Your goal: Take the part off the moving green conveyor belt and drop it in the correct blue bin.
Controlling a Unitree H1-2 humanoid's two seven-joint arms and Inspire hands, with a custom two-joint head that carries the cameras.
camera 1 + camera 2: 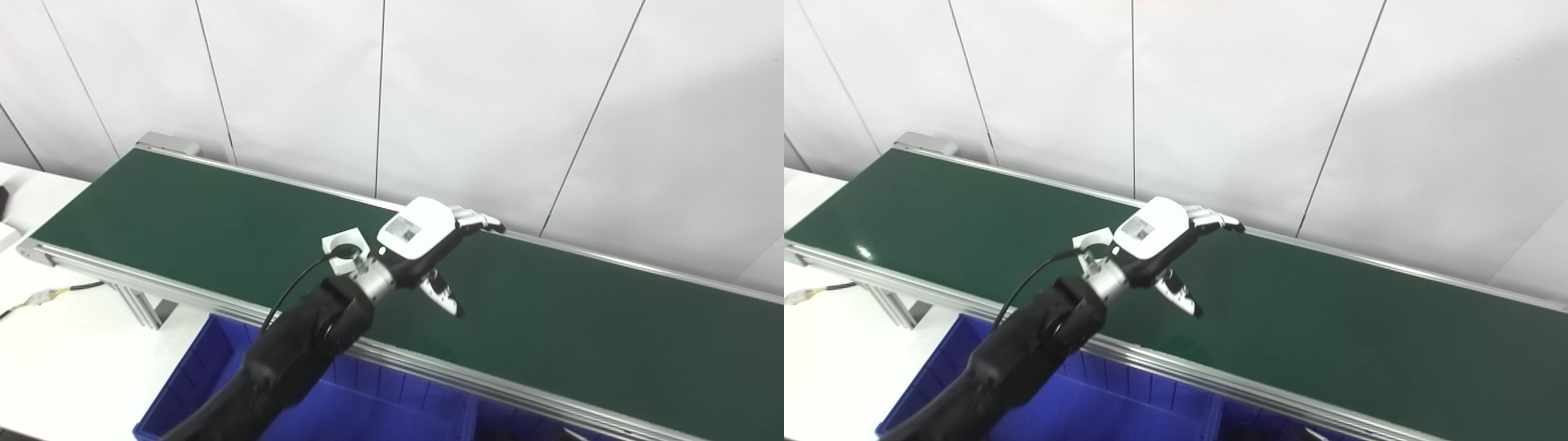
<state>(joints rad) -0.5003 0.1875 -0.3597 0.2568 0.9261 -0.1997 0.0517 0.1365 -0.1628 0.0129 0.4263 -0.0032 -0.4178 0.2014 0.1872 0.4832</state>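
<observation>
The white part (346, 247), a block with a round bore, lies on the green conveyor belt (184, 214), partly hidden behind the wrist of the left robot hand (429, 242). The left robot hand hovers over the belt just right of the part, fingers (481, 220) extended and thumb spread apart, holding nothing. The blue bin (202, 367) sits below the belt's near rail, on the white tabletop (73, 349). The right robot hand is out of view.

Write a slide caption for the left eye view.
Left robot hand open above green conveyor belt, white part beside its wrist.
</observation>
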